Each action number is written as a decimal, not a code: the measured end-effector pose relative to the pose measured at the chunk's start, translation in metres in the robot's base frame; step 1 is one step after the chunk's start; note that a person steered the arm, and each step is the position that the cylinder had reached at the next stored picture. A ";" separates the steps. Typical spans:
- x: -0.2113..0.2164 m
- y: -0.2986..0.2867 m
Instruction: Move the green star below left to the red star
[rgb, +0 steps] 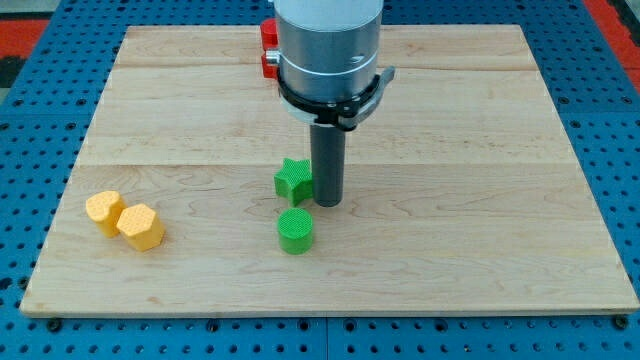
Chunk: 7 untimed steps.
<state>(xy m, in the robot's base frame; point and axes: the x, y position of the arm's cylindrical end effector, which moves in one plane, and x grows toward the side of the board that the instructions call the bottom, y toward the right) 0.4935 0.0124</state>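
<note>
The green star (292, 180) lies near the middle of the wooden board (480, 200). My tip (327, 203) touches the board just to the right of the green star, against its right side. The red star (269, 50) is at the view's top, mostly hidden behind the arm's grey body; only two red bits show at its left edge. A green cylinder (295, 230) stands just below the green star and below left of my tip.
Two yellow blocks sit at the view's lower left: a yellow heart (104, 211) and a yellow hexagon (141, 227), touching each other. The arm's grey body (328, 50) hangs over the board's top middle. Blue pegboard (30, 150) surrounds the board.
</note>
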 end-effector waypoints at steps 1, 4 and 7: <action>0.005 -0.023; -0.080 -0.026; -0.086 -0.039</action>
<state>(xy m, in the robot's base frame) 0.4077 -0.0269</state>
